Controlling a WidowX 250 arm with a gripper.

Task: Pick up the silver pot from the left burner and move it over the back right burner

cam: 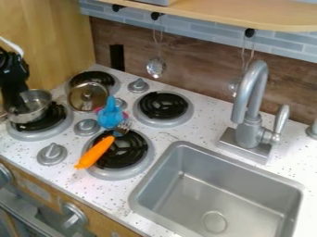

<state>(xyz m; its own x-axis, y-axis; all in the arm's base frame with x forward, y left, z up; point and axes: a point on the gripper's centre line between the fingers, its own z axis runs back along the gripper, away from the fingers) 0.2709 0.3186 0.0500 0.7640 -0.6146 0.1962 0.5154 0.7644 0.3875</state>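
The metal pot [42, 110] is sitting on a left-hand burner [31, 135]. The black gripper [17, 102] is hanging down at it — whether open or closed, I cannot tell. A lid [80, 98] is lying beside the pot — a blue toy [110, 116] and orange-handled fork [96, 152] are resting nearby.

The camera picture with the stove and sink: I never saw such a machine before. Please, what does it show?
This is one picture, from a fixed camera looking down at a slant onto a toy kitchen counter. At the upper left is a robot arm; its gripper works like a hand. It is at a metal pot by the left burner; whether it holds the pot, I cannot tell. Nearby are a round lid, a blue object and an orange-handled fork. On the right are a sink and faucet.
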